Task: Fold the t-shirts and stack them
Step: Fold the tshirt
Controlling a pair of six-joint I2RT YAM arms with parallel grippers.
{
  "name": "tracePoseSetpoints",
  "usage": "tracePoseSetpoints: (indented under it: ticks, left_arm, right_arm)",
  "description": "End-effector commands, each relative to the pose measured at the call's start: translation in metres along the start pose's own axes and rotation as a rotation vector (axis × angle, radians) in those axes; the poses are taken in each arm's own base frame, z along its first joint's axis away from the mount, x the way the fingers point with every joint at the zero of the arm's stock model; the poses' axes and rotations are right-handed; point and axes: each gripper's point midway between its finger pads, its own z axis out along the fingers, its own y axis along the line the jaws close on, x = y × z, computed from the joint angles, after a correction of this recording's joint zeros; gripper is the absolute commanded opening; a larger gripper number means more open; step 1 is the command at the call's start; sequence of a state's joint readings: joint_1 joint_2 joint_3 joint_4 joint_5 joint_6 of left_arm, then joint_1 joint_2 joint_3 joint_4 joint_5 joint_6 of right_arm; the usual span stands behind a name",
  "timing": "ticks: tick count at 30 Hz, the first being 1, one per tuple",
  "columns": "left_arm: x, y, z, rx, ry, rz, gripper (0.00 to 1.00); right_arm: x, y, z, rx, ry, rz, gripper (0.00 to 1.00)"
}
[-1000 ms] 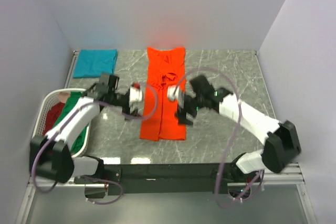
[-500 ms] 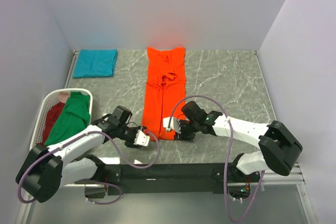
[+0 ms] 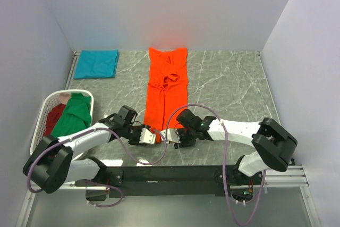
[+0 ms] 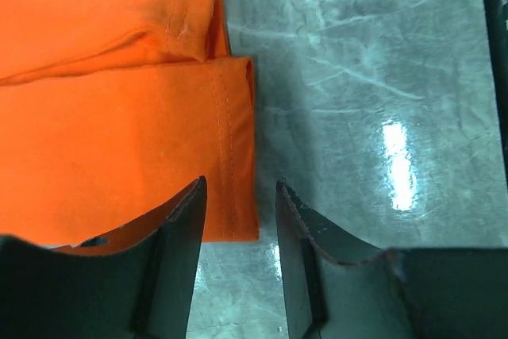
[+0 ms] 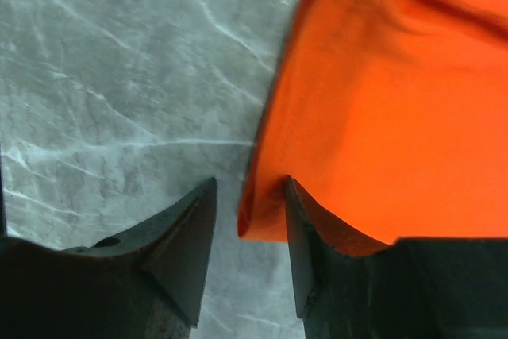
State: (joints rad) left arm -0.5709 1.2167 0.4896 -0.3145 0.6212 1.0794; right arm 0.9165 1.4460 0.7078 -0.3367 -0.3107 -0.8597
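The orange t-shirt lies lengthwise down the middle of the tabletop, its hem towards the near edge. The left end effector and the right end effector each stand half-spread astride a hem corner — cloth between the fingers, not clamped. The teal t-shirt lies folded in the far left corner.

Orange t-shirt, a flat narrow strip

Grey marbled tabletop between plain pale walls
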Motion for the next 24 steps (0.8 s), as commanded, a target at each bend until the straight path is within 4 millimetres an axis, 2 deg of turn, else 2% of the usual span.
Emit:
tracePoseSetpoints:
  ticks: [1,4,7,10,13,14,17,19,21,24]
  left_arm:
    - [-0.003,0.013,0.001,-0.016,0.012,0.041,0.45]
    - [0.002,0.01,0.002,-0.005,0.027,0.043,0.45]
    - [0.007,0.004,0.002,0.02,0.04,0.055,0.42]
    - [0.011,-0.001,0.003,0.048,0.056,0.047,0.37]
    - [0.016,-0.003,0.004,0.071,0.078,0.035,0.26]
    - [0.017,-0.007,0.004,0.087,0.087,0.031,0.2]
    - [0.015,-0.014,0.001,0.119,0.075,0.037,0.11]
    - [0.006,-0.015,-0.002,0.118,0.045,0.055,0.09]
    - [-0.001,-0.019,-0.007,0.12,0.028,0.065,0.01]
    - [-0.011,-0.028,-0.013,0.142,-0.008,0.063,0.01]
  right_arm:
    - [0.007,0.0,0.007,-0.005,0.067,-0.045,0.47]
    - [0.014,0.002,0.01,0.005,0.101,-0.048,0.47]
    - [0.021,0.002,0.014,-0.001,0.143,-0.03,0.41]
    - [0.027,0.006,0.014,-0.018,0.17,-0.013,0.31]
    - [0.034,0.014,0.012,-0.033,0.185,-0.01,0.18]
    - [0.034,0.015,0.011,-0.038,0.186,-0.005,0.11]
    - [0.033,0.018,0.009,-0.044,0.179,0.002,0.01]
    - [0.029,0.018,0.005,-0.041,0.161,0.0,0.0]
    - [0.023,0.021,0.001,-0.047,0.133,-0.003,0.0]
    - [0.012,0.029,-0.008,-0.053,0.082,-0.013,0.0]
